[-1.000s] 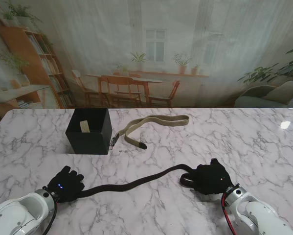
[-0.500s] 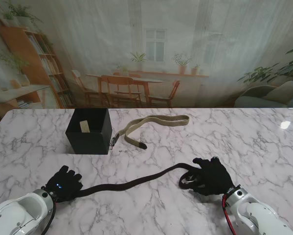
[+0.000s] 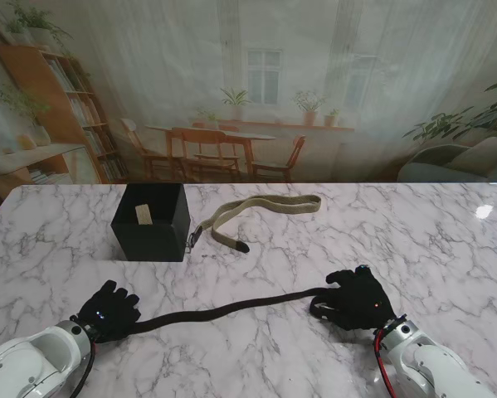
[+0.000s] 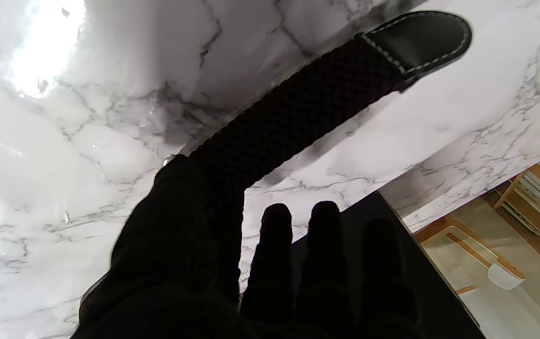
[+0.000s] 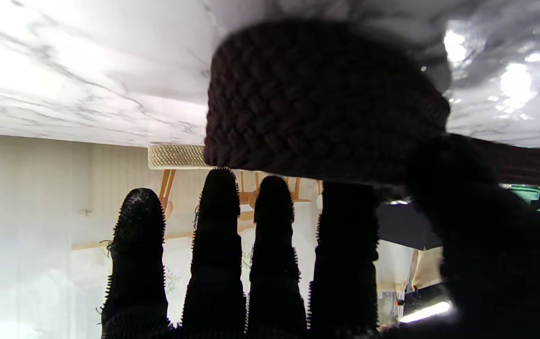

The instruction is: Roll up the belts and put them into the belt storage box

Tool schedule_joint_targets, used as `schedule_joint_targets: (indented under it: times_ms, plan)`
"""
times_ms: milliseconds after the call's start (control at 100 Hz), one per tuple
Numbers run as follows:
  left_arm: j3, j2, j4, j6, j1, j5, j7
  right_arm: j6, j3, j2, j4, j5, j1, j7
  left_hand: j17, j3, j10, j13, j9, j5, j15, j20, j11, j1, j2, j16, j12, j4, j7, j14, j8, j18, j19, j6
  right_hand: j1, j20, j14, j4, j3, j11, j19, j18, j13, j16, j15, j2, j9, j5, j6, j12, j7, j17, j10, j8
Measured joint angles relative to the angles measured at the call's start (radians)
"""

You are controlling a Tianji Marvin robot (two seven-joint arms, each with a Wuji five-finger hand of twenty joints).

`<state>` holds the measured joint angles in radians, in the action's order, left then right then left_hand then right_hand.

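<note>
Our left hand [image 3: 109, 310] rests palm-down on the marble table [image 3: 447, 240], near our left corner, pressing one end of the dark belt [image 3: 231, 308] flat. In the left wrist view the thumb lies over the woven strap while the other fingers [image 4: 274, 254] stretch beside it, not curled around it; the stitched leather tip [image 4: 420, 40] of the belt lies free on the marble past the thumb.

From there the dark belt runs in a shallow line to our right, up to our right hand [image 3: 358, 298]. That hand sits on the other end, where the strap is wound into a small coil [image 5: 317, 103]. In the right wrist view the coil fills the space just past the fingertips, the four fingers extended under it and the thumb against its side; we cannot tell whether it is truly gripped or only steadied.

The black box [image 3: 151, 221] stands farther from us, on the left half of the table. Just to its right the tan belt [image 3: 256, 212] lies in a loose folded loop, its buckle end close to the box.
</note>
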<state>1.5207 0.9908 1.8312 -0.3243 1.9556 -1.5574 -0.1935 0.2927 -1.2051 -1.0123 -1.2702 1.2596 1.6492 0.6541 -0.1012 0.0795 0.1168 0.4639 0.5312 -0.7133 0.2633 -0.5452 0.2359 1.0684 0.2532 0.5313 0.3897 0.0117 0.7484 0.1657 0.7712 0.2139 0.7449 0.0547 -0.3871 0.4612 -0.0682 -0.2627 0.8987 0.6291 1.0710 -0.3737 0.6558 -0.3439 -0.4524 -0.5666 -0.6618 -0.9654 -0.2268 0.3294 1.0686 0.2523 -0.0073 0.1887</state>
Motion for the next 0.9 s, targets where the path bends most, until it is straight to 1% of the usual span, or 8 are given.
schedule_joint_targets:
  times_ms: [100, 190, 390, 600, 670, 750, 800, 900]
  plan:
    - [-0.001, 0.000, 0.000, 0.000, 0.000, 0.000, 0.000, -0.006, 0.014, -0.002, 0.018, -0.003, -0.012, 0.033, 0.000, 0.000, 0.000, 0.000, 0.000, 0.000, 0.000, 0.000, 0.000, 0.000, -0.001, 0.000, 0.000, 0.000, 0.000, 0.000, 0.000, 0.000, 0.000, 0.000, 0.000, -0.035, 0.000, 0.022, 0.026, 0.000, 0.010, -0.003, 0.173, 0.008, 0.001, 0.000, -0.244, -0.088, 0.076, -0.001, -0.018, 0.077, -0.042, 0.012]
    - [-0.001, 0.000, 0.000, 0.000, 0.000, 0.002, 0.002, -0.027, 0.023, -0.006, 0.026, -0.015, -0.019, 0.041, 0.000, 0.000, 0.000, 0.000, 0.000, 0.000, 0.000, 0.000, 0.000, 0.000, -0.006, 0.000, 0.000, 0.000, 0.000, 0.000, 0.000, 0.000, 0.000, 0.000, 0.000, -0.055, 0.002, 0.022, 0.037, -0.009, 0.068, -0.003, 0.386, -0.027, -0.018, 0.000, -0.407, -0.126, 0.101, 0.014, -0.026, 0.192, -0.020, 0.080]
    - [0.000, 0.000, 0.000, -0.001, 0.000, 0.003, 0.008, -0.058, 0.031, -0.017, 0.029, -0.047, -0.022, 0.036, 0.000, 0.000, 0.000, 0.000, 0.000, 0.000, 0.000, 0.000, 0.000, 0.000, -0.007, 0.000, 0.000, 0.000, 0.000, 0.000, 0.000, 0.000, 0.000, 0.000, -0.003, -0.024, -0.001, 0.032, 0.035, -0.008, 0.184, 0.042, 0.486, -0.121, -0.070, 0.000, -0.479, -0.107, 0.120, 0.093, -0.005, 0.320, 0.034, 0.253]
    - [-0.001, 0.000, -0.001, -0.001, 0.000, 0.002, 0.010, -0.061, 0.024, -0.020, 0.024, -0.047, -0.019, 0.010, 0.000, 0.000, 0.000, 0.000, 0.000, 0.000, 0.000, 0.000, 0.000, 0.000, -0.007, 0.000, 0.000, 0.000, 0.000, 0.000, 0.000, 0.000, 0.000, 0.000, -0.026, 0.031, -0.004, 0.032, -0.016, 0.069, 0.270, 0.049, 0.572, -0.184, -0.195, -0.024, -0.531, 0.288, -0.028, 0.148, 0.135, 0.391, 0.034, 0.275]
    - [-0.002, 0.000, -0.001, -0.001, -0.001, 0.002, 0.010, -0.063, 0.024, -0.020, 0.022, -0.045, -0.018, 0.005, 0.000, 0.000, 0.000, 0.000, 0.000, 0.000, 0.000, 0.000, 0.000, 0.000, -0.007, 0.000, 0.000, 0.000, 0.000, 0.000, 0.000, 0.000, 0.000, 0.000, -0.026, 0.032, 0.000, 0.032, 0.015, 0.107, 0.282, 0.054, 0.600, -0.194, -0.241, -0.024, -0.569, 0.366, -0.027, 0.148, 0.034, 0.413, 0.031, 0.194]
    - [-0.002, 0.000, -0.001, -0.002, -0.001, 0.003, 0.009, -0.063, 0.027, -0.019, 0.022, -0.044, -0.018, 0.004, 0.000, 0.000, 0.000, 0.000, 0.000, 0.000, 0.000, 0.000, 0.000, 0.000, -0.007, 0.000, 0.000, 0.000, 0.000, 0.000, 0.000, 0.000, 0.000, 0.000, -0.024, 0.032, 0.004, 0.090, 0.044, 0.137, 0.289, 0.056, 0.614, -0.205, -0.275, -0.021, -0.594, 0.460, -0.012, 0.143, -0.087, 0.423, 0.024, 0.210]
    - [-0.002, 0.000, -0.001, -0.002, -0.001, 0.003, 0.009, -0.063, 0.029, -0.018, 0.023, -0.044, -0.020, 0.004, 0.000, 0.000, 0.000, 0.000, 0.000, 0.000, 0.000, 0.000, 0.000, 0.000, -0.007, 0.000, 0.000, 0.000, 0.000, 0.000, 0.000, 0.000, 0.000, 0.000, -0.025, 0.032, 0.006, 0.103, 0.057, 0.154, 0.291, 0.058, 0.614, -0.207, -0.295, -0.032, -0.633, 0.619, 0.042, 0.141, -0.239, 0.424, 0.017, 0.151]
    - [-0.002, 0.000, -0.001, -0.002, -0.001, 0.003, 0.008, -0.062, 0.034, -0.017, 0.025, -0.043, -0.022, 0.002, 0.000, 0.000, 0.000, 0.000, 0.000, 0.000, 0.000, 0.000, 0.000, 0.000, -0.007, 0.000, 0.000, 0.000, 0.000, 0.000, 0.000, 0.000, 0.000, 0.000, -0.062, 0.031, 0.005, 0.103, 0.059, 0.165, 0.292, 0.060, 0.630, -0.216, -0.339, -0.033, -0.664, 0.779, 0.049, 0.132, -0.302, 0.439, 0.017, 0.100]
